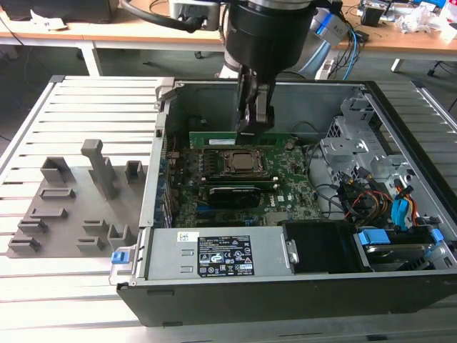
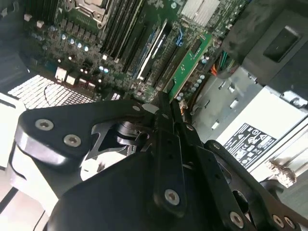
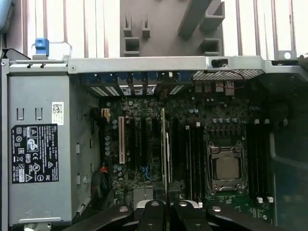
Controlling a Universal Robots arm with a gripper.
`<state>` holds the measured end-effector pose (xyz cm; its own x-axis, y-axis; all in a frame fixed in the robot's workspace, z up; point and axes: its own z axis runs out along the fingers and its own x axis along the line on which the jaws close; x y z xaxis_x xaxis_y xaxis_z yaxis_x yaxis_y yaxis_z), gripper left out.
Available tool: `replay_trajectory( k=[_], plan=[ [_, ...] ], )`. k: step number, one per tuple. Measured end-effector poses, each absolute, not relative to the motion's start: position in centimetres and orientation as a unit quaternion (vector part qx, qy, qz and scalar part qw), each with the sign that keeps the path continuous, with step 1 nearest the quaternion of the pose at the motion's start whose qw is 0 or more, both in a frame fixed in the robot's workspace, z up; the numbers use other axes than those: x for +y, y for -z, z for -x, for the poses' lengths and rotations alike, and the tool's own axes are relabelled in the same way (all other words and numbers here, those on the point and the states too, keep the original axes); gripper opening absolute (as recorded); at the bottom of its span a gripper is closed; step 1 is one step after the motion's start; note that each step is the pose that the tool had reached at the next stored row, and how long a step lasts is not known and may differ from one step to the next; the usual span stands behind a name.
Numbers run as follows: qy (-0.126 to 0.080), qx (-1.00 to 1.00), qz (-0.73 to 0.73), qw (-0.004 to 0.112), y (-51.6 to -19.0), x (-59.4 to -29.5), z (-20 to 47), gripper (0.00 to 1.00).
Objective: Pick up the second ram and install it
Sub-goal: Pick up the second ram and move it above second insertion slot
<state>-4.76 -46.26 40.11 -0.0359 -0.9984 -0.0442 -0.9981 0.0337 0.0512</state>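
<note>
My gripper point(image 1: 255, 128) hangs inside the open computer case, shut on the second ram point(image 1: 214, 136), a long green stick held level above the motherboard point(image 1: 293, 182). In the first wrist view the ram point(image 3: 164, 144) shows edge-on, running out from between the fingertips of the gripper point(image 3: 166, 208), over the slots beside the CPU socket point(image 3: 226, 166). In the second wrist view the ram point(image 2: 190, 62) sticks out past the gripper point(image 2: 166, 103) above the board. From these views I cannot tell whether it touches a slot.
The case walls point(image 1: 161, 164) ring the board. A power supply point(image 1: 221, 257) sits at the near side, with drive bays and cables point(image 1: 385, 207) on the exterior view's right. A grey holder plate with blocks point(image 1: 71, 200) lies on the slatted table at the exterior view's left.
</note>
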Motion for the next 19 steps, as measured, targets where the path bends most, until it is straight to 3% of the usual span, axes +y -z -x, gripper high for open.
replay_trajectory(
  k=[19],
  plan=[
    [0.034, -0.719, -0.694, 0.002, -40.1, -46.1, -1.2, 0.14]
  ],
)
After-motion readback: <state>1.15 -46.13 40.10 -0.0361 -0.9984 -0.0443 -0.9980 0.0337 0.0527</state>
